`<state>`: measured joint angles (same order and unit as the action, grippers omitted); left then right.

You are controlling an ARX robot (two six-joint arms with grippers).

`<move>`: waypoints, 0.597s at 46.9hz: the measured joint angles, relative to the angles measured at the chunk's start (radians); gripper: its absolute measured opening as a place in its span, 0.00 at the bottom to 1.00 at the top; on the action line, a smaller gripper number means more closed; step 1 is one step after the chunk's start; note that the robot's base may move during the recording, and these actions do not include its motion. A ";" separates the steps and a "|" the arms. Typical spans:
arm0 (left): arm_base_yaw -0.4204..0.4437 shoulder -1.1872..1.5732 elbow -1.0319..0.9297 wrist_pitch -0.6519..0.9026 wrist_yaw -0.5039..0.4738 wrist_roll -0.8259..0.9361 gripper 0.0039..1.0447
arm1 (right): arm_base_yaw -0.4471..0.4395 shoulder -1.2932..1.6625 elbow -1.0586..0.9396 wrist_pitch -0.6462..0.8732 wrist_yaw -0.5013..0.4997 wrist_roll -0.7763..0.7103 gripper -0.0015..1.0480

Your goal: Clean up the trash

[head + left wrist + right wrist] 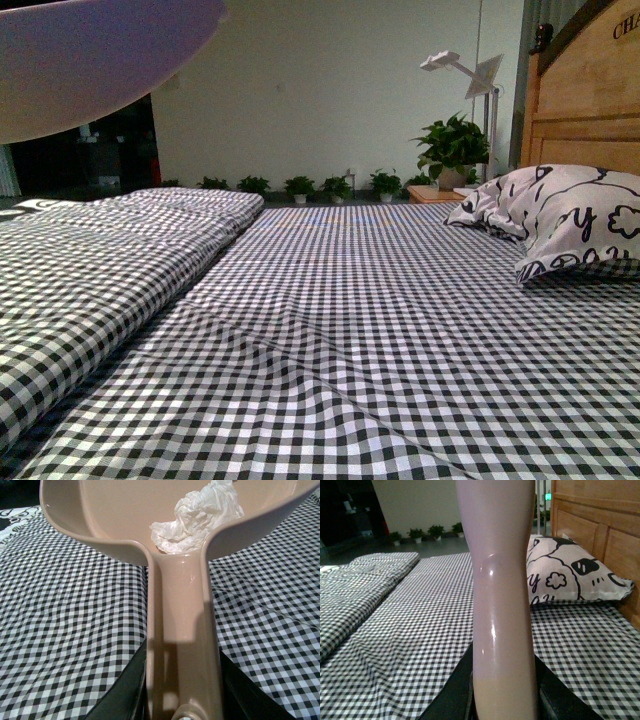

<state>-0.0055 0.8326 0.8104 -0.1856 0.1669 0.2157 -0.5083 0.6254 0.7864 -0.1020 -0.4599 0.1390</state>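
The trash (197, 515), a crumpled white wad of tissue, lies inside the beige-pink dustpan (115, 510), close to where the pan meets its handle (182, 630). My left gripper (182, 700) is shut on that dustpan handle, holding the pan above the checked bed sheet (70, 625). In the front view the pan's underside (90, 60) fills the upper left corner. My right gripper (504, 700) is shut on the glossy beige brush handle (500, 590), which stands upright in front of the camera; the brush head is out of view.
A black-and-white checked sheet (380, 330) covers the bed, with a folded checked quilt (110, 240) along the left. A patterned pillow (570, 215) lies at the right by the wooden headboard (585, 90). Small potted plants (300, 186) line the far wall, near a white lamp (470, 75).
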 joint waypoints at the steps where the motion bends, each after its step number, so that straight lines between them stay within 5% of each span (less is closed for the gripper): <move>1: 0.000 -0.001 -0.001 0.000 0.003 -0.004 0.26 | 0.000 0.000 0.000 0.000 0.000 0.000 0.19; 28: -0.001 -0.001 -0.004 0.000 0.009 -0.024 0.26 | 0.000 0.000 0.000 -0.003 0.003 0.000 0.19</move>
<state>-0.0067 0.8314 0.8062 -0.1852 0.1761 0.1921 -0.5083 0.6258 0.7864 -0.1051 -0.4572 0.1390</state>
